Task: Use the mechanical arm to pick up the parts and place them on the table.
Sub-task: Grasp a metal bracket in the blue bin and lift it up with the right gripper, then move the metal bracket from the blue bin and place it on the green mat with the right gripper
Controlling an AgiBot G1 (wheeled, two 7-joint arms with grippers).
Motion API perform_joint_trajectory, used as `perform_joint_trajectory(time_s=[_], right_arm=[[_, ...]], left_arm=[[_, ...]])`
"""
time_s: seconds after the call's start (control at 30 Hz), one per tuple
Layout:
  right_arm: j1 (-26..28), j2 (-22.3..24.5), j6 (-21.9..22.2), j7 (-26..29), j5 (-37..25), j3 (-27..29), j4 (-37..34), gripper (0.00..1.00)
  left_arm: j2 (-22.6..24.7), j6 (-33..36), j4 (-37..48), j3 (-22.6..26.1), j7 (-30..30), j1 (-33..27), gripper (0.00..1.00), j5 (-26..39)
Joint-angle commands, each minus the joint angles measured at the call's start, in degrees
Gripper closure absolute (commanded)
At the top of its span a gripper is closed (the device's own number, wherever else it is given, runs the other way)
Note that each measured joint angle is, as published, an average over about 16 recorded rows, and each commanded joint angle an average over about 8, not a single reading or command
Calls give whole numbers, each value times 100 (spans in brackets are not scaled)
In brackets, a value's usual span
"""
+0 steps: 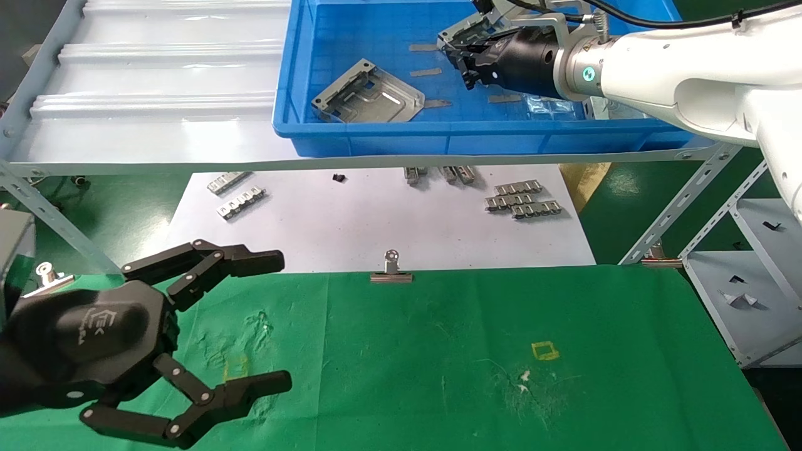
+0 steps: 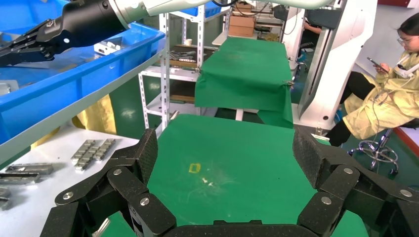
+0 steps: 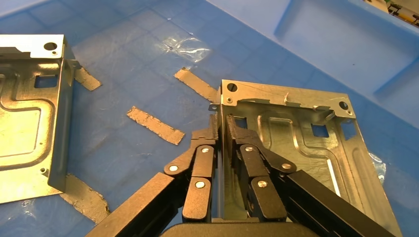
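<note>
Inside a blue bin [image 1: 376, 134], a grooved silver part [image 3: 296, 133] is pinched edgewise by the right gripper [image 3: 222, 133]; the left gripper [image 1: 250, 319] hangs spread wide, holding nothing.

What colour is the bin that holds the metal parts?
The bin is blue, clearest in the head view.

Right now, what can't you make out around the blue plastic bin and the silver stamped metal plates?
- Head view: the right black claw gripper covers most of the gripped silver stamped plate.
- Right wrist view: the second silver plate is cut off by the edge.
- Left wrist view: the blue plastic bin wall hides its contents.
</note>
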Motion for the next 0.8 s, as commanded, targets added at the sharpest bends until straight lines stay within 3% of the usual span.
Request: perform_joint_trajectory(time_s=[0.03, 0.3, 0.5, 0.63, 0.8], right_arm=[[-4, 2, 10, -4, 21, -31, 12, 100], [168, 43, -192, -276, 205, -51, 42, 100], [463, 160, -581, -611, 387, 22, -39, 100], [670, 345, -1163, -865, 535, 102, -86, 100], [848, 711, -2395, -1134, 781, 226, -66, 100]], left_arm=[[0, 0, 0, 0, 0, 0, 0, 0], [0, 0, 0, 0, 0, 0, 0, 0], [0, 0, 0, 0, 0, 0, 0, 0], [0, 0, 0, 0, 0, 0, 0, 0], [0, 0, 0, 0, 0, 0, 0, 0]])
